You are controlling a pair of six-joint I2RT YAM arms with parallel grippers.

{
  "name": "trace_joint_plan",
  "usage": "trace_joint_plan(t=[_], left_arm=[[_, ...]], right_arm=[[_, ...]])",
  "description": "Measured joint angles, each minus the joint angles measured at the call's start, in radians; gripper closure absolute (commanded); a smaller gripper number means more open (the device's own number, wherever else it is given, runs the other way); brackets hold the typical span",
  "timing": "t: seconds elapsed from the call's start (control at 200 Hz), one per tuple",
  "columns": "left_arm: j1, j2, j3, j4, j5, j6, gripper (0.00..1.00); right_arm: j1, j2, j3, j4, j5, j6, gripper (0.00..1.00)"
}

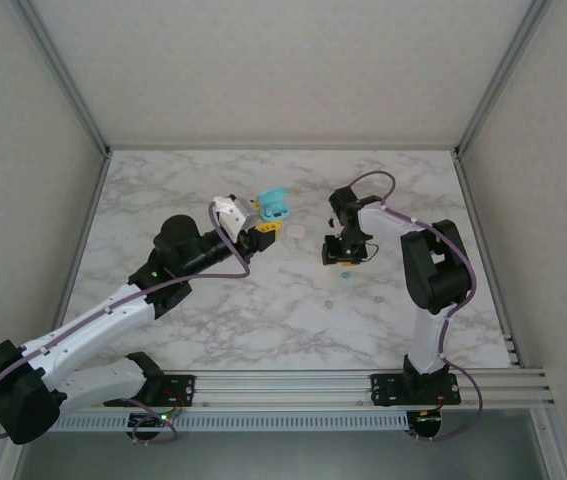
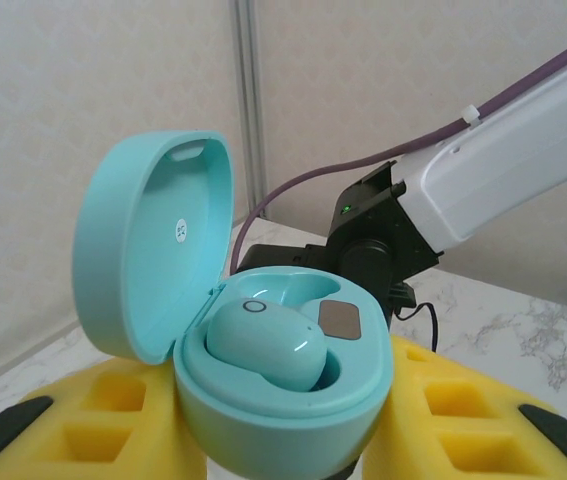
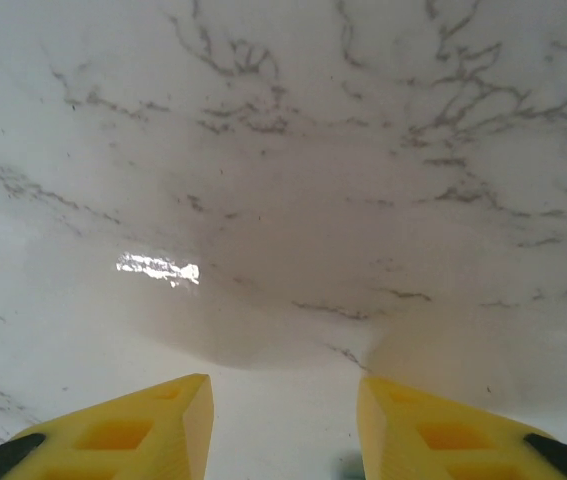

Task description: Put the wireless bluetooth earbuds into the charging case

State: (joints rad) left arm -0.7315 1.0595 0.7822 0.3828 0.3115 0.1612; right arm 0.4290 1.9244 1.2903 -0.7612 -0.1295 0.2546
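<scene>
My left gripper (image 1: 266, 228) is shut on the turquoise charging case (image 1: 274, 206), held up off the marble table (image 1: 263, 310). In the left wrist view the case (image 2: 283, 400) sits between the yellow fingers (image 2: 463, 420) with its lid (image 2: 148, 250) swung open to the left. One turquoise earbud (image 2: 263, 345) lies in its near well; the far well (image 2: 293, 290) looks empty. My right gripper (image 1: 341, 252) points down at the table, open (image 3: 283, 425), nothing between its fingers. A pale green earbud (image 1: 346, 273) lies just in front of it, and a teal speck (image 3: 349, 468) shows by the right finger.
Two tiny pale greenish pieces lie loose on the marble nearer the arm bases. A small whitish bit (image 1: 294, 230) rests between the two grippers. Walls and metal frame posts (image 1: 83, 110) enclose the table; a rail (image 1: 363, 385) runs along the near edge.
</scene>
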Motion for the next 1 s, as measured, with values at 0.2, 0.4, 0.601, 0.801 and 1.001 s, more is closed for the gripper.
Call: trace_joint_plan(t=[0.2,0.4,0.601,0.801,1.001], left_arm=[[0.000,0.000,-0.002,-0.003,-0.001,0.000,0.79],[0.000,0.000,-0.008,-0.003,-0.003,0.000,0.79],[0.000,0.000,-0.008,-0.003,-0.003,0.000,0.79],[0.000,0.000,-0.008,-0.003,-0.003,0.000,0.79],[0.000,0.000,-0.008,-0.003,-0.003,0.000,0.79]], right_arm=[[0.000,-0.002,-0.001,-0.054,0.006,-0.027,0.57],[0.000,-0.036,-0.002,-0.108,0.029,-0.040,0.56],[0.000,-0.060,-0.002,-0.134,0.032,-0.051,0.56],[0.000,-0.060,-0.005,-0.125,0.032,-0.077,0.54],[0.000,-0.040,0.008,-0.114,0.031,-0.110,0.54]])
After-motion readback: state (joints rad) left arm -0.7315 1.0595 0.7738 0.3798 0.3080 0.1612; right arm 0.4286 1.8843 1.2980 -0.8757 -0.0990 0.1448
